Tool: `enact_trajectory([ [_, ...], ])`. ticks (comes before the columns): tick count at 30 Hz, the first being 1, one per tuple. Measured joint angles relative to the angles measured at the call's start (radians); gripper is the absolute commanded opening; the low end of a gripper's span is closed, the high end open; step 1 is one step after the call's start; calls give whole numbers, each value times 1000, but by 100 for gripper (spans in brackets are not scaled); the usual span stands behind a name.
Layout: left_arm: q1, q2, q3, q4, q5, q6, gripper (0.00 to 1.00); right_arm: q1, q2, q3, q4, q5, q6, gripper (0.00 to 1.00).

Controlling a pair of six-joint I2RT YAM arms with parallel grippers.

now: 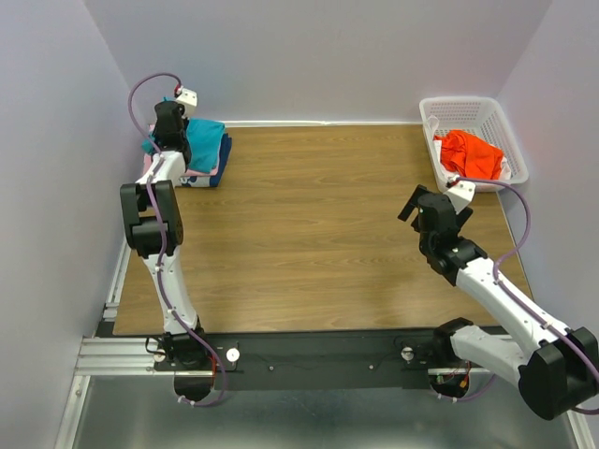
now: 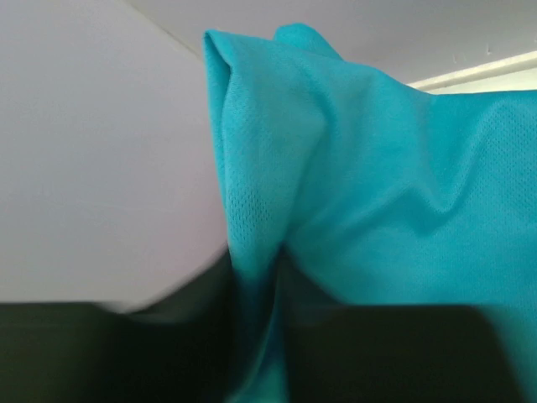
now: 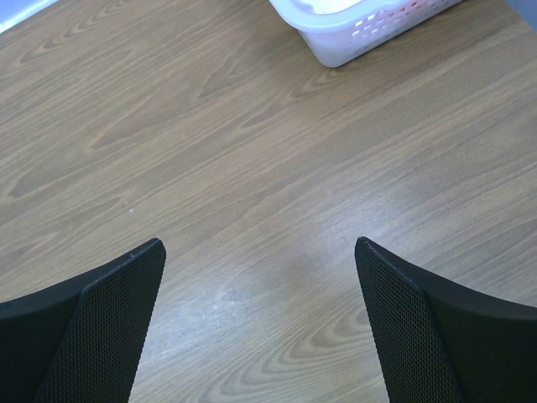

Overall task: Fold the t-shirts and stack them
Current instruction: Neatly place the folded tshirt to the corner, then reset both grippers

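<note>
Right claw (image 3: pixel 258 243) gapes wide above the bench (image 3: pixel 252 126); teal t-shirt (image 2: pixel 377 193) threads through the left claw (image 2: pixel 256 336), clamped or loose I can't tell.

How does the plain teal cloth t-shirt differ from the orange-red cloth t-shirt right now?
The teal t-shirt lies fairly flat on top of a pile at the far left of the wooden table. The orange-red t-shirt sits crumpled in the white plastic lattice basket at far right. Teal cloth runs between the fingers of the left gripper, while no gripper touches the orange-red one. Both are soft, single-coloured cloth.
</note>
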Motion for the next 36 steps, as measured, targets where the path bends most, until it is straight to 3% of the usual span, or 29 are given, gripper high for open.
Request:
enact_trajectory([
  [1,1,3,5,-4,-1,-5,98,0,1,0,0,0,-1,100],
  [13,18,-21,21,-43,-14,-92,98,0,-22,0,-1,0,-8,100],
  [20,18,-199,21,-87,97,-266,98,0,-57,0,-1,-11,-8,100],
  [25,-15,-412,9,-77,161,-436,98,0,-76,0,-2,-55,1,100],
  [28,-88,-560,-95,-60,167,-531,98,0,-92,-5,-2,-90,17,100],
  [32,-278,-756,-293,-11,140,-635,98,0,-111,-30,-1,-136,56,100],
  [36,-404,-1010,-670,79,150,-787,98,0,-125,-75,-3,-196,83,100],
])
